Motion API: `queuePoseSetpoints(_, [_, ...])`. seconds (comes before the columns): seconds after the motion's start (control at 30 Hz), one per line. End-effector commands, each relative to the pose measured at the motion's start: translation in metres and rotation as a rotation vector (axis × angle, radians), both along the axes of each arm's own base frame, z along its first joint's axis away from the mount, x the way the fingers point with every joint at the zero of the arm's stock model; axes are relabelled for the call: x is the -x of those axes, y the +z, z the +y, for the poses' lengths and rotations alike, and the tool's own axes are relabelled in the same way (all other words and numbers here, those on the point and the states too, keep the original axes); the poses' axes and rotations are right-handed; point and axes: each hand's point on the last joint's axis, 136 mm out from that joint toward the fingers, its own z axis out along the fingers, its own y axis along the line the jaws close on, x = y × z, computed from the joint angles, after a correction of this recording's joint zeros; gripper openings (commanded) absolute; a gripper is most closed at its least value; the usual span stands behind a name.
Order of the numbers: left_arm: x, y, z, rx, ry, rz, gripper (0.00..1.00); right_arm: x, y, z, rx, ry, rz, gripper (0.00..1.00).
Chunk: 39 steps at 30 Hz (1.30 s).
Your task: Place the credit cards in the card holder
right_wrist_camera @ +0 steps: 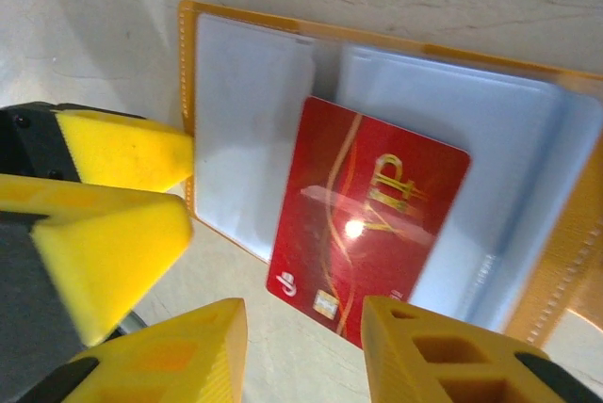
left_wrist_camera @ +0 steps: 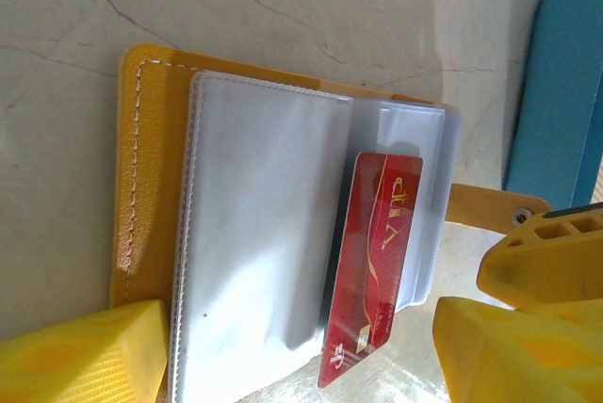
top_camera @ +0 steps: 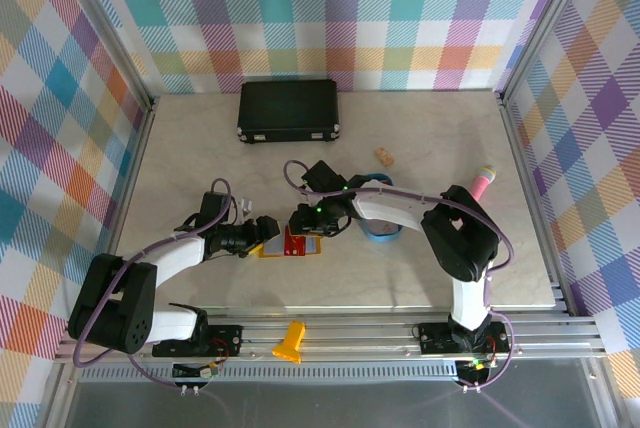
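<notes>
Red plastic VIP card (left_wrist_camera: 372, 262) is lying loose on top of the clear pockets of the mustard-yellow folding card holder (left_wrist_camera: 151, 168), lying open on beige marbled tabletop (left_wrist_camera: 283, 8). Card's end is being straddled by right gripper (right_wrist_camera: 303, 314) w/ jaws parted, not pinching. Holder's near edge is being spanned by left gripper (left_wrist_camera: 297, 337), spread wide. Blue tray (left_wrist_camera: 556, 92) nr holder's tab.

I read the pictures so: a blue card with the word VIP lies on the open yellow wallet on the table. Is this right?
Not quite. The card is red, not blue, as the right wrist view shows plainly. The rest holds: it bears the word VIP and lies on the open yellow wallet on the table.
</notes>
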Motion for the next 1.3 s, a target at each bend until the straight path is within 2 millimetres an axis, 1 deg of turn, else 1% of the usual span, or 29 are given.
queuePoseSetpoints(0.0, [0.007,-0.002,0.006,-0.058,0.002,0.020,0.74,0.002,-0.007,-0.005,0.072,-0.023,0.024,0.36])
queuePoseSetpoints(0.13, [0.006,0.020,0.007,-0.055,0.025,-0.006,0.73,-0.001,0.003,-0.017,0.111,-0.044,-0.007,0.35])
queuePoseSetpoints(0.23, [0.004,0.044,0.007,-0.054,0.037,-0.055,0.71,-0.002,0.011,-0.021,0.106,-0.037,-0.008,0.34])
queuePoseSetpoints(0.27, [0.010,0.048,0.008,-0.063,0.038,-0.042,0.70,-0.003,0.014,-0.022,0.095,-0.036,-0.006,0.33])
queuePoseSetpoints(0.3, [0.011,0.054,0.008,-0.062,0.042,-0.049,0.69,-0.002,0.015,-0.023,0.086,-0.036,0.000,0.33])
queuePoseSetpoints(0.33, [0.013,0.061,0.005,-0.053,0.043,-0.054,0.67,-0.003,0.018,-0.025,0.072,-0.037,0.010,0.33])
queuePoseSetpoints(0.4, [0.016,0.068,-0.007,0.000,0.046,-0.052,0.62,-0.003,0.019,-0.026,0.048,-0.029,0.032,0.32])
queuePoseSetpoints(0.47, [0.018,0.071,-0.026,0.050,0.018,-0.047,0.58,-0.002,0.021,-0.025,0.025,-0.009,0.037,0.32])
queuePoseSetpoints(0.53, [0.020,0.065,-0.038,0.025,-0.007,-0.035,0.57,-0.003,0.022,-0.024,0.004,0.005,0.045,0.33])
queuePoseSetpoints(0.6, [0.020,0.059,-0.042,-0.020,-0.014,-0.031,0.57,-0.003,0.022,-0.022,-0.024,0.024,0.064,0.33])
queuePoseSetpoints(0.67, [0.017,0.053,-0.047,-0.023,-0.019,-0.024,0.57,-0.002,0.020,-0.018,-0.040,0.043,0.072,0.33])
queuePoseSetpoints(0.7, [0.016,0.048,-0.046,-0.040,-0.013,-0.014,0.56,-0.002,0.018,-0.018,-0.044,0.046,0.077,0.33])
queuePoseSetpoints(0.8, [0.015,0.034,-0.034,-0.126,0.021,0.007,0.51,-0.005,0.012,-0.022,-0.034,0.023,0.093,0.32])
queuePoseSetpoints(0.87, [0.014,0.028,-0.030,-0.156,0.024,0.011,0.50,-0.007,0.009,-0.022,-0.034,0.017,0.102,0.31])
queuePoseSetpoints(0.97, [0.012,0.016,-0.034,-0.148,0.013,0.024,0.49,-0.006,0.009,-0.020,-0.041,0.027,0.102,0.30])
queuePoseSetpoints(1.07, [0.008,0.014,-0.044,-0.099,-0.004,0.011,0.49,-0.007,0.006,-0.021,-0.029,0.027,0.103,0.27])
queuePoseSetpoints(1.23, [0.006,0.009,-0.045,-0.104,-0.009,0.007,0.48,-0.006,-0.003,-0.021,-0.002,0.033,0.127,0.24])
queuePoseSetpoints(1.27, [0.008,0.006,-0.044,-0.113,-0.010,0.021,0.48,-0.006,-0.004,-0.020,0.002,0.036,0.126,0.24])
